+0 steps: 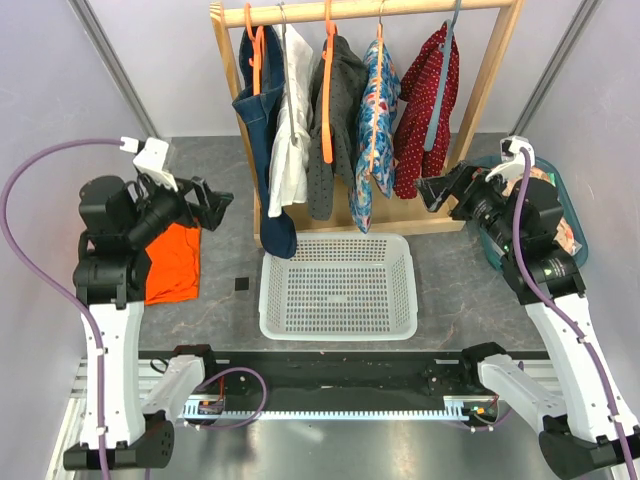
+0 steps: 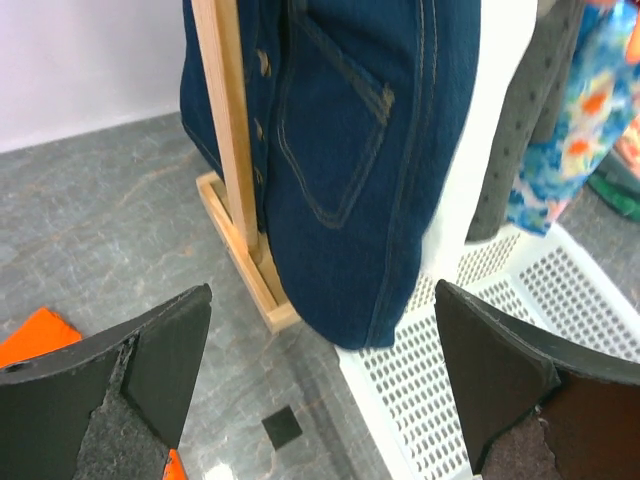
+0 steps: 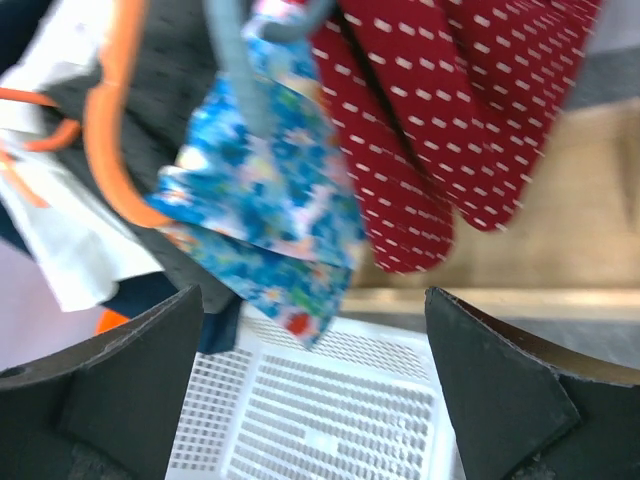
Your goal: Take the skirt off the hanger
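Denim skirt [image 1: 262, 140]: hangs on an orange hanger [image 1: 258, 50], leftmost on the wooden rack [image 1: 400, 8], hem near the white basket [image 1: 338, 328]. Left pincer [image 1: 213, 205] and right pincer [image 1: 433, 192]: both spread wide, empty.

Denim skirt [image 2: 400, 150] gets chopped off at the left wrist view's top edge, and the floral garment [image 3: 270, 210] mid-frame in the right wrist view is pretty blurry.
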